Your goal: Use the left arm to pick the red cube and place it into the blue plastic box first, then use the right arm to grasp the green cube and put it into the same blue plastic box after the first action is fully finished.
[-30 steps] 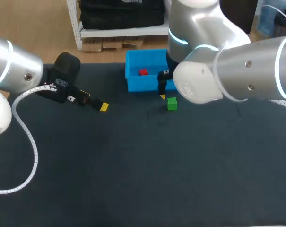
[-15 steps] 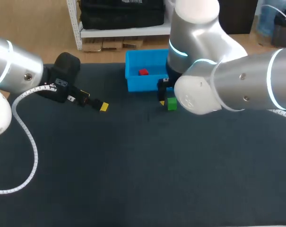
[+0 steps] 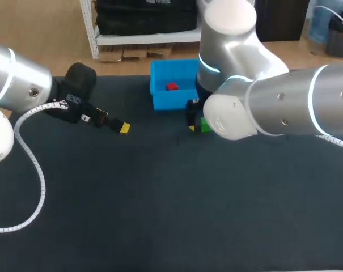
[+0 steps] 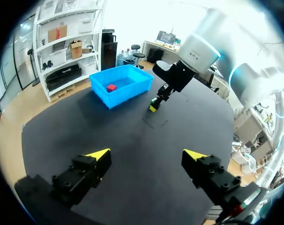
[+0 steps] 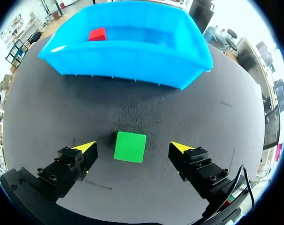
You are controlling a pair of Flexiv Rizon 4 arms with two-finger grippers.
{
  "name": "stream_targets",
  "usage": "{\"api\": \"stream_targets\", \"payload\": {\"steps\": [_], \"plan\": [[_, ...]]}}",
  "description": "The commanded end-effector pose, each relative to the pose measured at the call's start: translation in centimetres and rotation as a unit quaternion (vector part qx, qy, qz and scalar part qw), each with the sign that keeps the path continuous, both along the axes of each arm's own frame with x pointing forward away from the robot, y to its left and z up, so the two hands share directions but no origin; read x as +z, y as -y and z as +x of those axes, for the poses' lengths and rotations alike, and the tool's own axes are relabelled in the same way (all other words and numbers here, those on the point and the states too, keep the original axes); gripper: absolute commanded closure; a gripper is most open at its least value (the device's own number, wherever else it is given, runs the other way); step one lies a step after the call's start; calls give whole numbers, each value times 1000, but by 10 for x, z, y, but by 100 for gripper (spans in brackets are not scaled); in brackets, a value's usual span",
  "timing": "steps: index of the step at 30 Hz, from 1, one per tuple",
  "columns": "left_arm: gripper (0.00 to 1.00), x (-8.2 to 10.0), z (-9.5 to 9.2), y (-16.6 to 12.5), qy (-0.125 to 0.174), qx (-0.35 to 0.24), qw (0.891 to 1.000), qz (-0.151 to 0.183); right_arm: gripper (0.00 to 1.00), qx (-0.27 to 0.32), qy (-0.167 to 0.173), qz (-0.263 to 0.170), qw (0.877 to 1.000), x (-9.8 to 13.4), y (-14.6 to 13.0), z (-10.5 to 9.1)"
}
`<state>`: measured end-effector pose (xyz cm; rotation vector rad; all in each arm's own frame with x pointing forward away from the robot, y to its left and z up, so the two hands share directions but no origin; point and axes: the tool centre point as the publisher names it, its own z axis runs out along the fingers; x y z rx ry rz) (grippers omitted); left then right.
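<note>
Seen from the head view, the open-topped blue plastic box (image 3: 165, 102) sits at twelve o'clock on the dark table (image 3: 160, 204), and one small red cube (image 3: 172, 86) is already inside it. One small green cube (image 3: 203, 126) lies on the table just off the box's five o'clock, half hidden under the right arm, whose right hand (image 3: 194, 124) hangs over it. The left hand (image 3: 111, 121) is out at ten o'clock, well apart from the box. In the left wrist view, the left hand (image 4: 146, 154) is spread wide with nothing between its fingers, and the box and both cubes lie far ahead near its twelve o'clock. In the right wrist view, the right hand (image 5: 133, 147) is wide open. One yellow tip stands at the green cube's nine o'clock and one at its three, neither touching it, and the box stands ahead at twelve. The green cube looks rigid, light and flat-faced, so it should take a firm pinch. The two side faces toward the fingers seem the place to hold, centred, lest it twist out. Count: two cubes, one box, two hands.
</note>
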<state>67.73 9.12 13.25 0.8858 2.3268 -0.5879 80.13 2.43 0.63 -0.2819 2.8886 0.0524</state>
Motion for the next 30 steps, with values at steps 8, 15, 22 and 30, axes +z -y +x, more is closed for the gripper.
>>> {"api": "stream_targets", "payload": {"steps": [8,15,22,30], "plan": [[0,-1,-1,-2,2,-2,1000,-3,0,3,-5,-2,1000,-5,-3,4],[0,-1,-1,-2,2,-2,1000,-3,0,2,-8,-2,1000,-8,-7,5],[0,-1,-1,-2,2,-2,1000,-3,6,-2,-9,-5,1000,-10,-9,6],[0,-1,-1,-2,2,-2,1000,-3,100,-6,-8,-9,1000,-11,-7,7]]}}
